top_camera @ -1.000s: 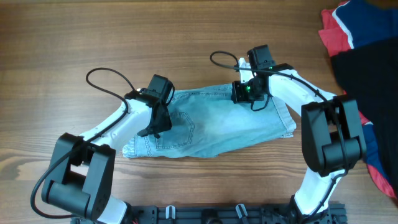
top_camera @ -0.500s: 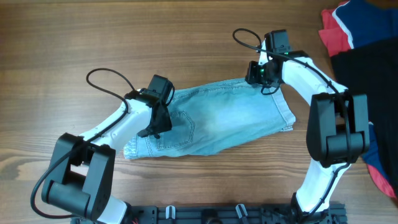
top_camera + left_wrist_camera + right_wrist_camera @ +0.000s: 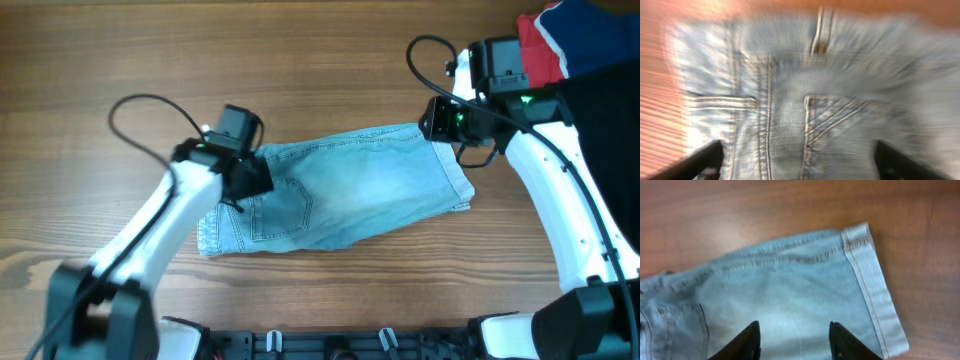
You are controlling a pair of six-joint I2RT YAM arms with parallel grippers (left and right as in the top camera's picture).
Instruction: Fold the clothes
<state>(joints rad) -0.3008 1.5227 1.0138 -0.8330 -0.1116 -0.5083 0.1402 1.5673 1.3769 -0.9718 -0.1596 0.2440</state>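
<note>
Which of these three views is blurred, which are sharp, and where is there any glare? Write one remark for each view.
Left wrist view: heavy motion blur, the jeans and their pocket stitching smeared. Right wrist view: sharp, the hem crisp, with a pale sheen on the table. Overhead view: sharp and evenly lit, the wood grain clear.

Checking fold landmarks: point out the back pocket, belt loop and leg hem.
back pocket [image 3: 850, 135], left wrist view, panel centre.
belt loop [image 3: 821, 31], left wrist view, mid-length.
leg hem [image 3: 873, 287], right wrist view, cuff's middle.
</note>
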